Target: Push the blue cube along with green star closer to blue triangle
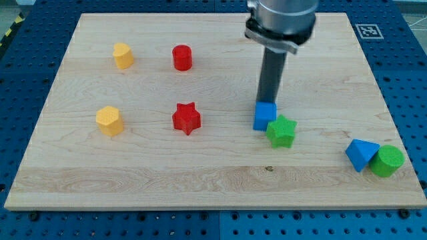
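Note:
The blue cube [264, 116] sits right of the board's centre, touching the green star [281, 131] at its lower right. The blue triangle [361, 154] lies near the board's lower right corner, apart from both. My tip [267, 101] stands just above the blue cube's top edge in the view, at or touching its far side. The dark rod rises from there to the arm's grey housing at the view's top.
A green cylinder [387, 161] touches the blue triangle's right side. A red star [186, 118] and a red cylinder [182, 57] sit left of centre. Two yellow blocks [123, 55] [109, 121] stand at the left. The wooden board [213, 180] rests on a blue perforated table.

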`<state>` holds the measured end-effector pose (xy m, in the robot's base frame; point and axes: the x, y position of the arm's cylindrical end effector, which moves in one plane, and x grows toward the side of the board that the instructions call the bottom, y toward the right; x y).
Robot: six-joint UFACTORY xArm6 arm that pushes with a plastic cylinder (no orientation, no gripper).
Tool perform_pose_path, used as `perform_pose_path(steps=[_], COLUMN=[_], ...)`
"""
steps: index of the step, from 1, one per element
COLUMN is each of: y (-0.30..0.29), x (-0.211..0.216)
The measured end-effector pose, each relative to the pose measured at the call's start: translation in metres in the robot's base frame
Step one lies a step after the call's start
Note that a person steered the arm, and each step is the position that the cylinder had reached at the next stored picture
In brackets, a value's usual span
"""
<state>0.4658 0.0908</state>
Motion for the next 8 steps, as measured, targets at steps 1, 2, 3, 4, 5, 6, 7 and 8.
perform_pose_path(steps=[1, 2, 3, 4, 5, 6, 7, 8], y=[0.010, 0.013, 0.003, -0.031, -0.065, -0.078, -0.076, -0.047], x=[0.030, 0.034, 0.002, -0.018, 0.000, 0.012, 0.012, 0.021])
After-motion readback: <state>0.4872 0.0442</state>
